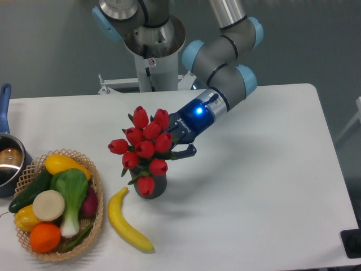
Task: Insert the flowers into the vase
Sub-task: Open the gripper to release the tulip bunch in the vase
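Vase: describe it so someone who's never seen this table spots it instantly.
Start at the wicker basket of vegetables at the table's front left, then go right past the yellow banana. The vase stands just behind the banana's upper end, under the red flowers that the gripper is at. It is the only dark grey cylinder there, mostly hidden by blooms.

A white table [271,186] with rounded corners fills most of the scene, its far edge running across toward twelve o'clock. Behind it lies the grey-blue floor [51,45] — flat, unmarked, evenly lit. The light is soft and comes from above, leaving only faint shadows on the tabletop. At three o'clock, past the table's edge, a strip of pale grey floor [350,84] shows — and a small dark object [352,244] sits at the table's corner near four o'clock.
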Controlling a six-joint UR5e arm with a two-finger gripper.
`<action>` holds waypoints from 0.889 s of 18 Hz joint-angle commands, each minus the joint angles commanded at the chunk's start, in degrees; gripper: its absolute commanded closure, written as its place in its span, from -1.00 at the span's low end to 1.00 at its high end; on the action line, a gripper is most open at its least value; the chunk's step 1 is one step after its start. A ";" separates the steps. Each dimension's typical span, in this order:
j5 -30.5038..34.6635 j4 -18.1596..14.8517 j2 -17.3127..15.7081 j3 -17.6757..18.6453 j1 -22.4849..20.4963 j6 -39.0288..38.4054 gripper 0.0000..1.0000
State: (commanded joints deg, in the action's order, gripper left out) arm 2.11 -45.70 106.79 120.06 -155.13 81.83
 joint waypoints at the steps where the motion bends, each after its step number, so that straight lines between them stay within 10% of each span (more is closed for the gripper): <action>1: 0.00 0.00 0.00 0.00 0.00 0.00 0.25; 16: 0.09 0.00 0.00 0.18 -0.18 2.46 -0.56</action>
State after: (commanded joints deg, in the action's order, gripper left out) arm 2.20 -45.70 106.79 120.23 -155.30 84.29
